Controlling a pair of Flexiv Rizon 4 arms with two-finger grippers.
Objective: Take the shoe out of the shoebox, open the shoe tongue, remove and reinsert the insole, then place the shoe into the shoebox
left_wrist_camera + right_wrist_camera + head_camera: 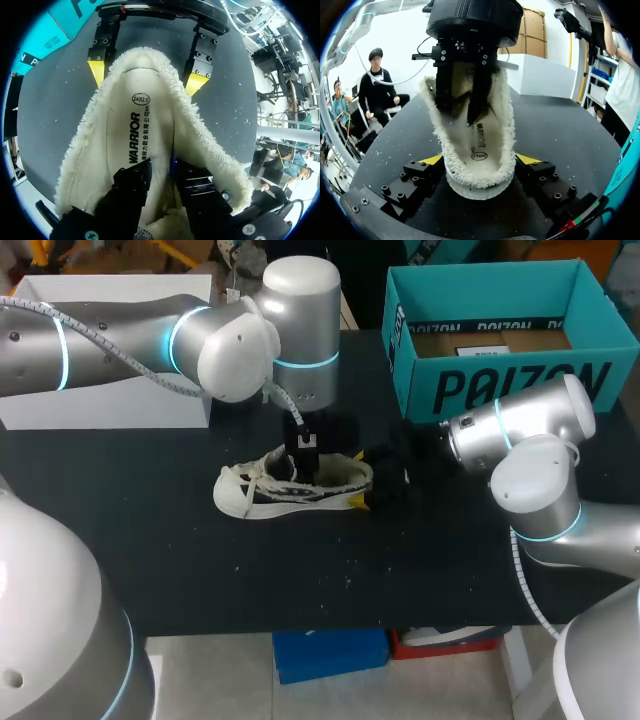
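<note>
A white low shoe (262,492) with a fleecy lining lies on the black table, toe to the left. My left gripper (303,460) comes straight down into its opening. In the left wrist view the left gripper's black fingers (132,185) stand a little apart over the white printed insole (142,125), which lies flat inside with nothing held between them. My right gripper (480,161) is at the heel, one yellow tip pressed against each side of it, low down near the sole. The teal shoebox (500,385) stands open at the back right.
A large white box (110,405) stands at the back left, under my left arm. The table's front edge runs below the shoe, with bare black surface (330,570) between them.
</note>
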